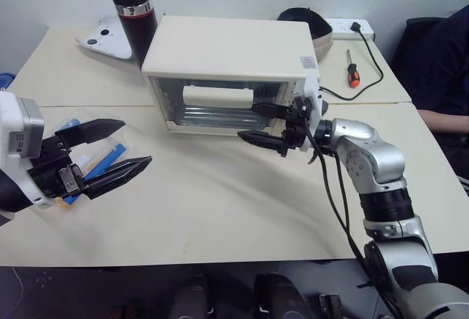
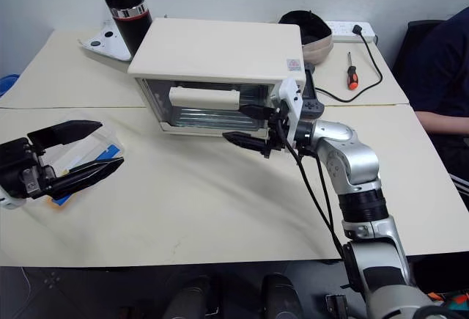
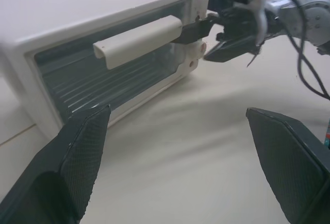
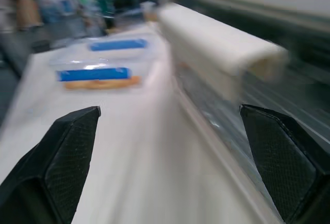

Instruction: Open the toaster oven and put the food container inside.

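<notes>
The toaster oven (image 1: 231,70) sits shut on the table (image 1: 220,194). The right claw (image 1: 267,125), fingers apart, is at the right end of its handle (image 1: 218,96). Under the left claw (image 1: 110,150), also spread wide, lies the food container (image 4: 103,67); the right wrist view shows its blue clips.

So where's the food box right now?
The food container lies on the table at the robot's left, behind the open left gripper, left of the toaster oven.
</notes>
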Robot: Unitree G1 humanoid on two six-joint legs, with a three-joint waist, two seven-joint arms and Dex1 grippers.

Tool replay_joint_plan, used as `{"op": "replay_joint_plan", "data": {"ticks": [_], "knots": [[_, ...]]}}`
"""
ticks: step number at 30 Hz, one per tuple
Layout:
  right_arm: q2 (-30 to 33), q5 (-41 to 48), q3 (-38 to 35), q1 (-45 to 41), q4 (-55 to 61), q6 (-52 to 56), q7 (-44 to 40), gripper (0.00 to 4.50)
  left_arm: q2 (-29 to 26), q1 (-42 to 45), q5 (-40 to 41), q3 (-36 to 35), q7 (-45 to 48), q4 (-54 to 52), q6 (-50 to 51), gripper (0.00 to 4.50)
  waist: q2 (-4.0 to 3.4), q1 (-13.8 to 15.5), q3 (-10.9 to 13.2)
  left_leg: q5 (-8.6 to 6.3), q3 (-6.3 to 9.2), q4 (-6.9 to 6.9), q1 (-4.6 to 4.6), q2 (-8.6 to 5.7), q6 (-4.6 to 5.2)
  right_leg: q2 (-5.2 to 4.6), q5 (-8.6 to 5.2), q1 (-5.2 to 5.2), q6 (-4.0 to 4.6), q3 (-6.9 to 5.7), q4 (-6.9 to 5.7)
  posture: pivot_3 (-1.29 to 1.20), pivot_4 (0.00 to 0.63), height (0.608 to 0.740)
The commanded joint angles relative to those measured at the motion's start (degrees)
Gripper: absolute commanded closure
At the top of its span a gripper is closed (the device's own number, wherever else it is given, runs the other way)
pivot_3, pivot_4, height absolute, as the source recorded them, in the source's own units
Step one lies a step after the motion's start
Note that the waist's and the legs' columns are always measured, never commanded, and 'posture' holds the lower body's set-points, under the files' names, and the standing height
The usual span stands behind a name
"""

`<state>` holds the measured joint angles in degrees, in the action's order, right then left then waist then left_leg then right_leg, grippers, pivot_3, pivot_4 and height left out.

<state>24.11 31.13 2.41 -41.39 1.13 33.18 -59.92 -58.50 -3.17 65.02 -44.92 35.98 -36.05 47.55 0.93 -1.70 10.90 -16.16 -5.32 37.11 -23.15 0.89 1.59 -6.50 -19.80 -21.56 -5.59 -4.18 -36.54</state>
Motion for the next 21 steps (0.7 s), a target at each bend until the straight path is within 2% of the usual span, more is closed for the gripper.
{"op": "replay_joint_plan", "data": {"ticks": [1,7,8,10,17,21], "knots": [[1.1,5.0,0.0,1.1,8.3,2.0,-3.1,0.0,0.3,0.3,-2.2,1.0,0.5,0.1,-1.7,0.02,0.0,0.0,0.0,0.0,0.0,0.0,0.0,0.0,0.0,0.0,0.0,0.0,0.0,0.0,0.0,0.0,0.15,0.74],[4.0,2.4,2.4,5.8,10.9,-0.1,-5.0,0.0,-0.2,5.1,-4.8,5.6,-0.1,3.2,-2.9,0.02,0.0,-0.1,0.0,-0.01,-0.01,-0.03,-0.01,0.01,-0.02,0.0,0.0,-0.02,0.0,0.02,0.03,0.0,0.15,0.74],[4.2,1.3,2.7,6.5,10.3,-1.0,-4.6,0.0,0.2,8.2,-6.0,7.1,-0.9,5.3,-4.2,0.2,0.0,0.0,0.0,-0.01,-0.03,-0.03,0.0,0.01,-0.02,0.0,0.0,-0.02,0.0,0.02,0.03,0.0,0.15,0.74],[4.2,-0.1,3.2,7.3,9.4,-2.2,-4.0,0.0,0.5,13.2,-7.7,9.7,-1.5,8.6,-5.9,0.59,0.0,0.1,0.0,0.01,-0.01,-0.01,0.0,0.01,-0.05,0.01,0.0,-0.03,0.0,0.0,0.0,0.0,0.15,0.74],[2.6,-1.7,3.8,6.8,6.9,-4.0,-1.9,0.0,1.1,27.3,-21.7,25.7,1.5,20.1,-12.8,2.86,0.01,0.2,0.0,0.03,-0.05,0.05,0.01,-0.03,-0.02,0.06,0.0,-0.03,0.0,-0.04,-0.1,0.0,0.15,0.74],[2.0,-2.0,3.7,6.8,6.6,-4.4,-1.2,0.0,2.0,32.8,-29.5,32.6,3.5,25.6,-16.8,3.98,0.02,0.1,0.0,0.02,-0.06,0.08,-0.02,-0.03,-0.01,0.06,0.01,-0.04,-0.01,-0.04,-0.1,0.0,0.15,0.74]]}}
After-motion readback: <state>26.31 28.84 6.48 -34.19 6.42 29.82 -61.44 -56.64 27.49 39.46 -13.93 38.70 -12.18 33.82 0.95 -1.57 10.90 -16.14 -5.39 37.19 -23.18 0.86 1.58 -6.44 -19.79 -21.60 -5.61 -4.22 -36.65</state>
